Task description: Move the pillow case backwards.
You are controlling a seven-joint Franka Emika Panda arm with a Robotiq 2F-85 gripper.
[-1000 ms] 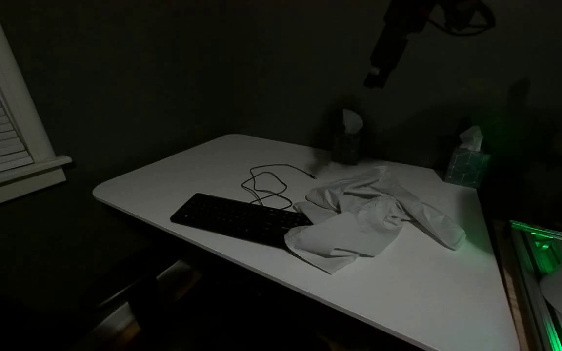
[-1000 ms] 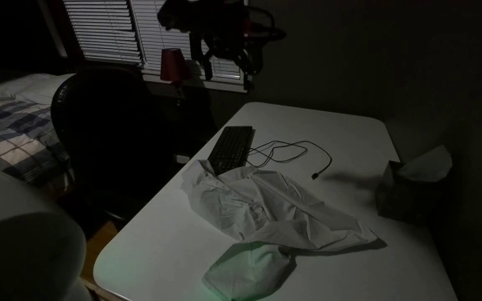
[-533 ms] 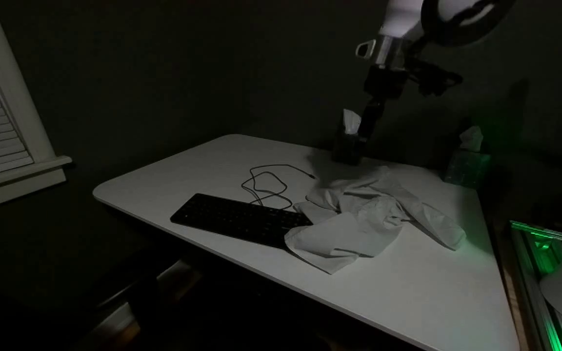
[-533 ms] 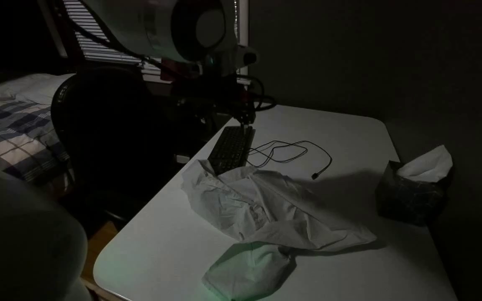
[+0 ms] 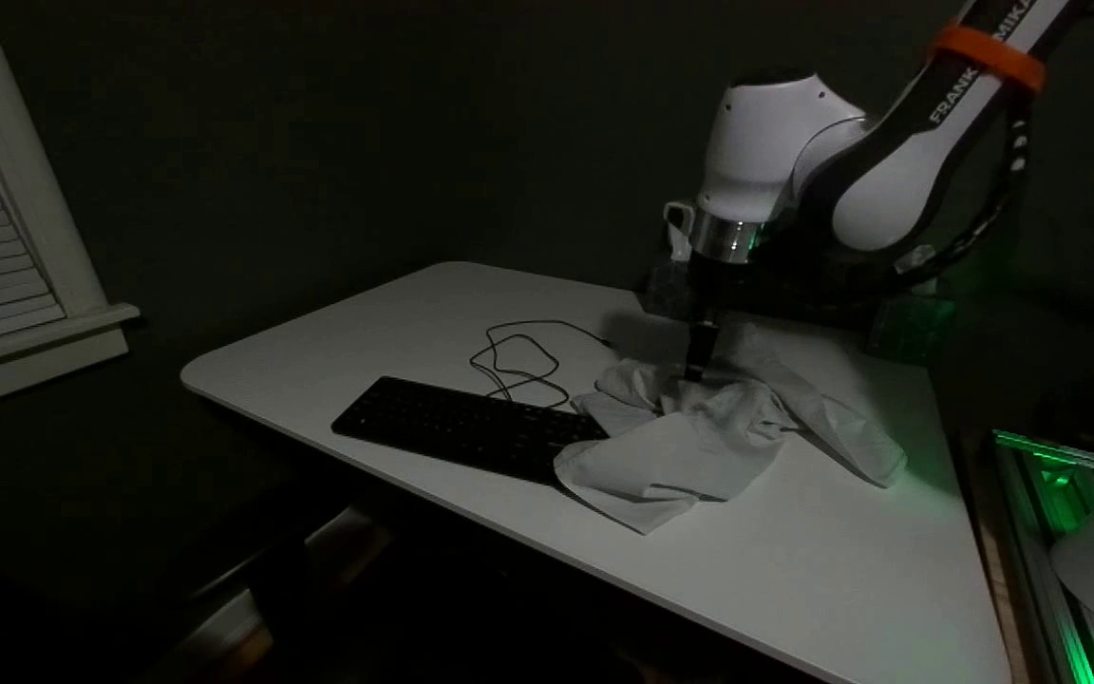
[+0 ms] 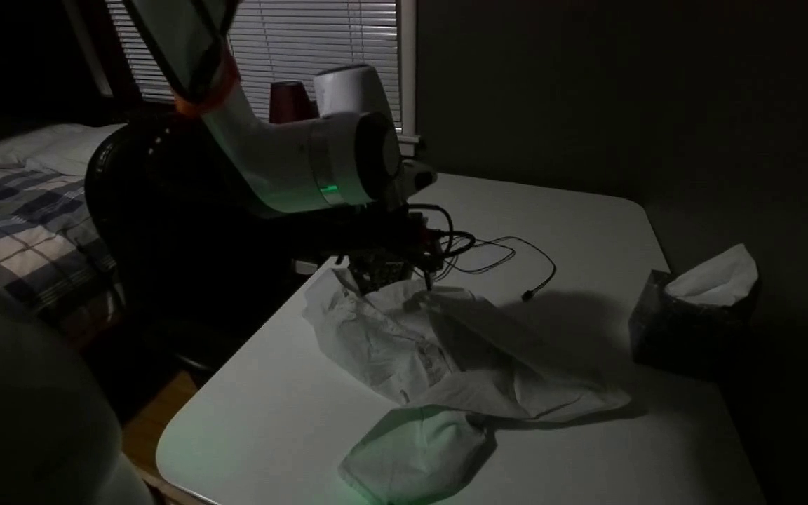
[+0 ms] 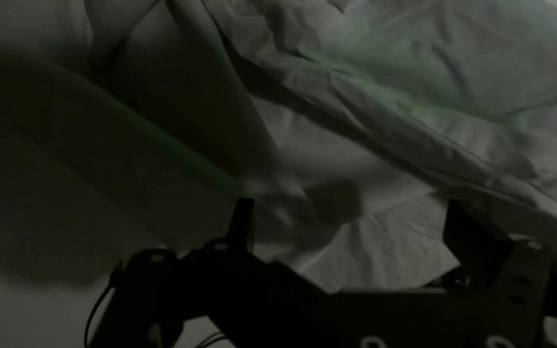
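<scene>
Grasp step: still ahead, I judge; the tool is at the pillowcase without a hold on it, so the backward move looks not yet begun.
Next move: calls for sinking the fingers a little into a raised fold, closing firmly, then a low drag; I take "backwards" as toward the short edge where the arm reaches in, though nothing shown settles that.
Snag risk: closing too deep might catch the keyboard or its cable along with the pillowcase.
Pillowcase place: crumpled on the tabletop, between the long edge by the chair and the long edge by the wall, lying over 1 end of the keyboard, well apart from the 2 rounded corners beyond it.
Tool state: jaws wide apart, nothing clamped; folds show between the 2 fingertips in the wrist view. Whether they touch the pillowcase is too dim to tell.
Tool spot: over the pillowcase border facing those 2 corners, 1 finger nearer the wall edge, 1 nearer the chair edge.
Arm pose: forearm slanting down from beyond the short edge, wrist bent so that the tool points down, close to upright, in both exterior views.
</scene>
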